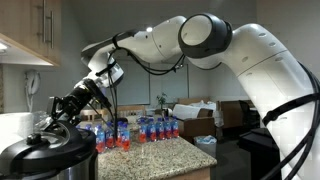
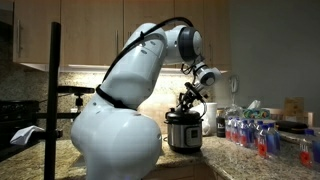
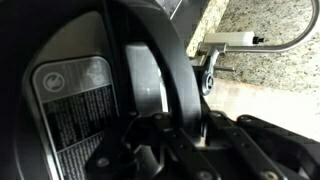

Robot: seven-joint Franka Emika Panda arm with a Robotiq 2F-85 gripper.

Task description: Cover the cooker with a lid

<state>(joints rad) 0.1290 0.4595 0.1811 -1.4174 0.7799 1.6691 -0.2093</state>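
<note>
The cooker point(image 1: 40, 165) stands at the near corner of the granite counter, silver body with a black rim; it also shows in an exterior view point(image 2: 183, 132). The black domed lid point(image 1: 45, 148) rests on or just above the cooker's rim point(image 2: 184, 114); I cannot tell whether it is fully seated. My gripper point(image 1: 57, 117) reaches down onto the lid's centre point(image 2: 190, 102). In the wrist view the lid point(image 3: 75, 100) fills the frame, with a label sticker, and my gripper point(image 3: 172, 135) is nearly shut over it.
Several water bottles with red and blue labels point(image 1: 140, 130) stand on the counter behind the cooker, also visible in an exterior view point(image 2: 250, 132). A faucet point(image 3: 250, 40) shows above the counter. Wall cabinets point(image 1: 30, 30) hang overhead. Boxes point(image 1: 195, 110) sit behind.
</note>
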